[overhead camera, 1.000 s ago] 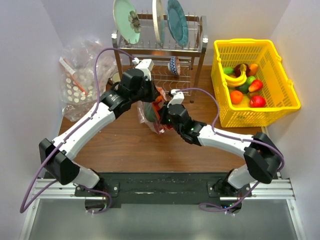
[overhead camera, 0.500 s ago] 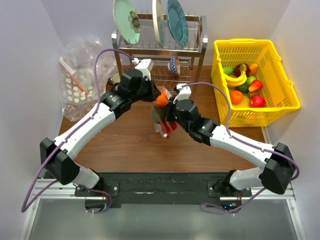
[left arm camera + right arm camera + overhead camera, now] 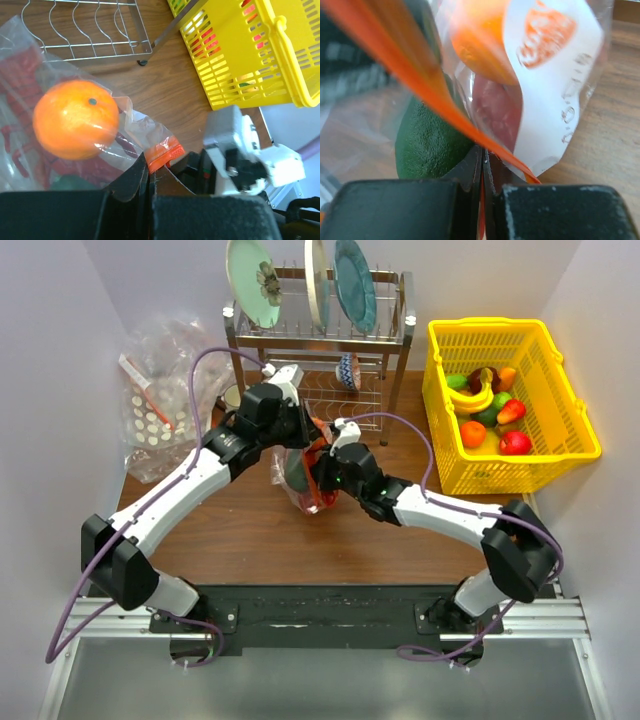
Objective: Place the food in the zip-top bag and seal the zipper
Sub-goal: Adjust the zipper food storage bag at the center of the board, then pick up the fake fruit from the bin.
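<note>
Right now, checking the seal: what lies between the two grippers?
The top edge of the zip-top bag, pinched by the left gripper and right gripper, orange inside; clearest in the right wrist view.

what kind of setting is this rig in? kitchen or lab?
Probably a mock kitchen staged in a lab booth: a metal dish rack holding plates, a yellow basket of toy fruit, all on a wooden table boxed in by plain walls.

My top cam looks down from behind the bases over the whole table (image 3: 250,530). My 2 wrist cams sit right up close; all 3 views share the zip-top bag (image 3: 300,490).
</note>
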`<state>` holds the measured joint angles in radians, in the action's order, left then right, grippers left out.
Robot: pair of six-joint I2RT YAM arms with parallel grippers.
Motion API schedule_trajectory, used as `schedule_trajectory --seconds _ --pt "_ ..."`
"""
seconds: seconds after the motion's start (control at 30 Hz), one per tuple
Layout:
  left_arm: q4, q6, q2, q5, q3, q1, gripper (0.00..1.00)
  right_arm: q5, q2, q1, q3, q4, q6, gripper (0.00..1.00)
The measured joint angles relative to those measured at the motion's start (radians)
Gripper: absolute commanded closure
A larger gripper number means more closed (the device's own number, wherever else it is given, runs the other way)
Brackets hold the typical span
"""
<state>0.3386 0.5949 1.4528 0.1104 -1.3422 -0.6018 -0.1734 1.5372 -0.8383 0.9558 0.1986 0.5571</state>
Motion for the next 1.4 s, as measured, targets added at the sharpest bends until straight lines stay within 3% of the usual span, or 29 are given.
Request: schedule_trajectory --seconds 0.27,0.5,0.77,0.93,1.17,1.27,1.3,1.37,1.4 --pt "-0.045 -0.012 -0.024 0.035 0.009 0.047 1.0 -0.047 -0.207 0.002 0.011 -0.164 -0.047 1.0" --pt "-0.034 -0.083 -0.024 0.053 0.009 0.056 1.0 -0.1 -0.337 0.059 0.217 -0.425 -0.136 1.0" --pt "-0.014 -0.186 -0.024 0.058 0.009 0.056 1.0 -0.242 -0.391 0.264 0.455 -0.681 -0.228 1.0" --pt "-0.015 -0.241 -0.031 0.058 0.01 0.056 1.0 -0.292 -0.316 0.463 0.591 -0.775 -0.256 1.0" --pt "-0.035 -0.281 -0.072 0.06 0.055 0.056 1.0 -0.268 -0.179 0.736 0.624 -0.853 -0.232 1.0" --pt "-0.046 -0.291 -0.088 0.062 0.092 0.056 1.0 -0.225 -0.103 0.841 0.626 -0.883 -0.217 0.92" --pt "-0.046 -0.292 -0.091 0.062 0.101 0.056 1.0 -0.211 -0.078 0.869 0.626 -0.89 -0.214 0.76" --pt "-0.064 -0.292 -0.097 0.064 0.126 0.056 1.0 -0.166 -0.02 0.92 0.625 -0.895 -0.201 0.57" --pt "-0.072 -0.292 -0.1 0.066 0.141 0.056 1.0 -0.144 0.008 0.94 0.623 -0.895 -0.193 0.37"
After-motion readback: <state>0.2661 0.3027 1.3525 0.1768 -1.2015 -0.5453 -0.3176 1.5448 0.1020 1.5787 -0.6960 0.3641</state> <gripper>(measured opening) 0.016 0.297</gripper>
